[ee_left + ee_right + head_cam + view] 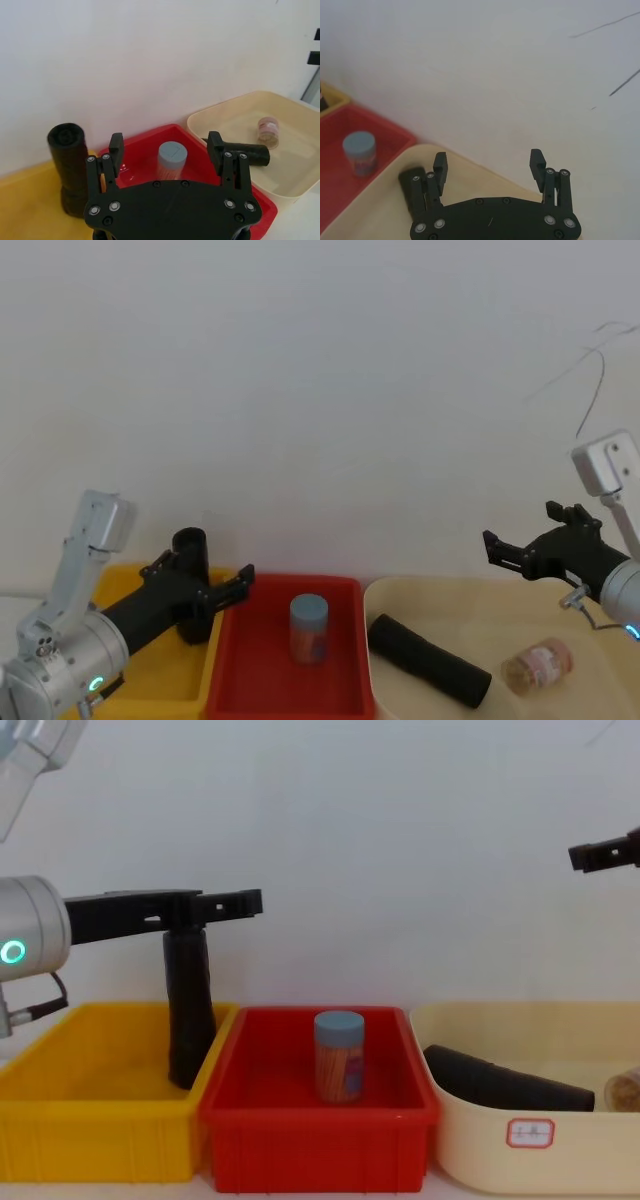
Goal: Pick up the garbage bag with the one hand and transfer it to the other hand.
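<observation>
Black wrinkled plastic marks the garbage bag (190,585), a tall roll standing upright in the yellow bin (130,640), left of the red bin (290,680). In the head view my left gripper (222,589) reaches over the yellow bin's right side, fingers spread wide, the roll just behind them and not between them. The blue-lidded jar (308,628) stands in the red bin. Right of the red bin, the cream tub (560,700) holds a second black roll (428,660) lying flat and a clear jar with a pink lid (538,666) on its side. My right gripper (503,550) hangs high above the cream tub, fingers apart, holding nothing.

From my left wrist, my fingers (116,150) stand wide open and empty; the garbage bag (70,167) stands upright outside them, on the side away from the red bin (260,210).

From my right wrist, my fingers (440,167) are wide apart above the cream tub (385,210), next to the red bin (340,165) with its jar (360,152).

From the chest, the garbage bag (188,1010) rises well above the yellow bin (100,1130), left of the red bin (320,1140). My left gripper (235,904) stretches level across the roll's top towards the red bin. My right gripper (600,852) is high above the cream tub (530,1140).
</observation>
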{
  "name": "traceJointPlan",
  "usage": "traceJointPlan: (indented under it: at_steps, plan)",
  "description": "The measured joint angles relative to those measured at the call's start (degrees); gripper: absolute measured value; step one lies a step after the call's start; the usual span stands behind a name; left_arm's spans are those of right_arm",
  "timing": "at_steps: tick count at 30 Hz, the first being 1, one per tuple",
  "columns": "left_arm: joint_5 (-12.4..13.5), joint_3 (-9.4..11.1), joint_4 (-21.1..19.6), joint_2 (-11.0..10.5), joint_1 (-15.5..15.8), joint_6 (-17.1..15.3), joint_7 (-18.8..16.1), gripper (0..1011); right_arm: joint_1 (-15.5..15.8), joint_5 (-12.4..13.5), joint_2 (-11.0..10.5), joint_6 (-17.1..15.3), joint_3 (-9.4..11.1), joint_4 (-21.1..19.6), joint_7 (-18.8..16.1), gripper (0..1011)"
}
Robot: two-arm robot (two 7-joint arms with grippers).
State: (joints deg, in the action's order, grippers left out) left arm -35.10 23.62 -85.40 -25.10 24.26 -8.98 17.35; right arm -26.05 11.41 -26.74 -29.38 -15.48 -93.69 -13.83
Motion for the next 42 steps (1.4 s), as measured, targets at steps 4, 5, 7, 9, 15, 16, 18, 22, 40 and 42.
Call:
traceJointPlan:
  at_steps: [4, 5, 7, 9, 15, 16, 18, 22, 40, 42]
  plan:
    - [0.2, 0.4, 1.4, 0.9, 0.6, 0.8, 1.0, 1001, 1.2, -0.3, 1.9, 2.8, 0.8, 0.1, 2.6, 1001]
    - [0.2, 0.5, 1.9, 1.3, 0.8, 1.1, 1.2, 1001, 1.8, -0.5, 2.8, 4.0, 1.2, 0.2, 3.6, 1001]
    - [0.2, 0.7, 2.4, 1.7, 1.1, 1.4, 1.6, 1001, 2.3, -0.6, 3.7, 5.4, 1.5, 0.3, 4.8, 1001]
    - [0.2, 0.9, 3.2, 2.4, 1.4, 1.7, 2.0, 1001, 2.9, -0.7, 4.6, 6.8, 1.7, 0.3, 5.9, 1001]
    - [0.4, 1.5, 5.0, 3.9, 2.0, 2.5, 2.9, 1001, 6.1, -1.5, 9.0, 13.7, 2.6, 0.7, 10.9, 1001]
    - [0.4, 1.5, 5.1, 4.0, 2.1, 2.5, 3.0, 1001, 6.4, -1.6, 9.5, 14.3, 2.6, 0.7, 11.4, 1001]
    - [0.4, 1.7, 5.6, 4.4, 2.3, 2.7, 3.2, 1001, 7.2, -1.8, 10.4, 15.8, 2.6, 0.7, 12.3, 1001]
    - [0.5, 1.8, 6.2, 5.0, 2.5, 3.0, 3.5, 1001, 8.9, -2.3, 12.5, 18.9, 2.8, 0.8, 14.7, 1001]
    - [0.6, 2.2, 7.4, 6.0, 3.0, 3.5, 4.1, 1001, 11.7, -3.2, 16.0, 24.3, 3.1, 0.8, 18.6, 1001]
    - [0.6, 2.2, 7.5, 6.1, 3.0, 3.5, 4.2, 1001, 11.9, -3.2, 16.2, 24.6, 3.1, 0.8, 18.7, 1001]
